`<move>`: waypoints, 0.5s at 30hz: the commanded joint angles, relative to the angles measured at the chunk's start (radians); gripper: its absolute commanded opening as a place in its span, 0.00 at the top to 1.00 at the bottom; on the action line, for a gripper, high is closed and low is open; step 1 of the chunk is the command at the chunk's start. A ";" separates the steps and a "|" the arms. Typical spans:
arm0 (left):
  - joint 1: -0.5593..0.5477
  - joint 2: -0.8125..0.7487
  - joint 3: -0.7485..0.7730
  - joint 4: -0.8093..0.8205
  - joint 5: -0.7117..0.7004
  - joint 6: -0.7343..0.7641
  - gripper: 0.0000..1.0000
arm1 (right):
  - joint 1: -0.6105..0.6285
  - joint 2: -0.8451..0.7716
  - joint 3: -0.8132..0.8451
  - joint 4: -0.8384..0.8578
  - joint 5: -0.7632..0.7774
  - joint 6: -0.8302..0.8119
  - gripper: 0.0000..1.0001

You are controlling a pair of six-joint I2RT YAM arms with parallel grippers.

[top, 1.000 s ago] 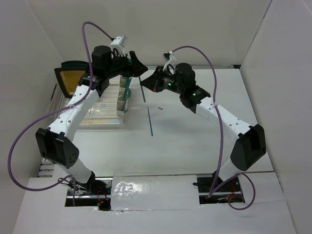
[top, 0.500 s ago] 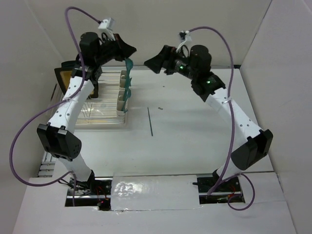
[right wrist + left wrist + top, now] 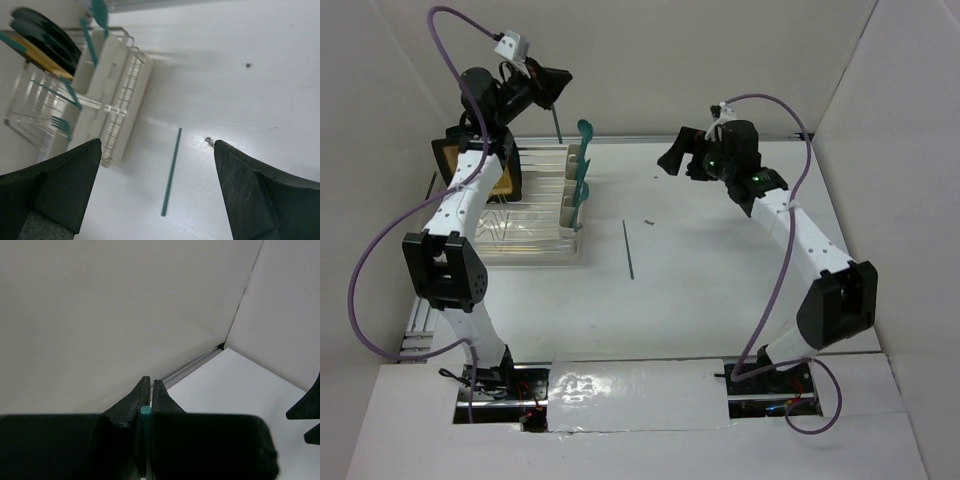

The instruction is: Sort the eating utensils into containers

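High at the back left, my left gripper point(image 3: 548, 84) is shut on a thin teal utensil point(image 3: 557, 124) that hangs down from it above the rack; its teal end point(image 3: 145, 411) shows between the closed fingers point(image 3: 159, 392). The cream containers point(image 3: 574, 186) stand in a row on the rack's right side, with teal spoons point(image 3: 585, 131) sticking up from them. Another thin, stick-like teal utensil point(image 3: 628, 249) lies on the table. My right gripper point(image 3: 674, 156) hovers open at mid-back, empty, and that stick point(image 3: 171, 172) lies below, between its fingers point(image 3: 70, 185).
The clear dish rack point(image 3: 525, 222) holds a teal fork point(image 3: 60, 123) and further teal pieces. A black-rimmed yellow plate point(image 3: 465, 160) stands at its back left. A small dark speck point(image 3: 648, 222) marks the table. White walls close in the back and both sides.
My left gripper closed on the thin utensil and rose toward the back left with it. My right gripper opened and drew away to the right.
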 commanded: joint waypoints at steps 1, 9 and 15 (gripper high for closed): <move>-0.024 0.034 -0.080 0.220 0.059 0.098 1.00 | 0.018 0.074 0.034 -0.011 0.002 -0.071 0.00; -0.068 0.092 -0.177 0.369 0.077 0.153 1.00 | 0.023 0.197 0.096 -0.062 -0.008 -0.123 0.00; -0.070 0.066 -0.338 0.434 0.098 0.161 1.00 | 0.061 0.241 0.086 -0.062 -0.052 -0.152 0.00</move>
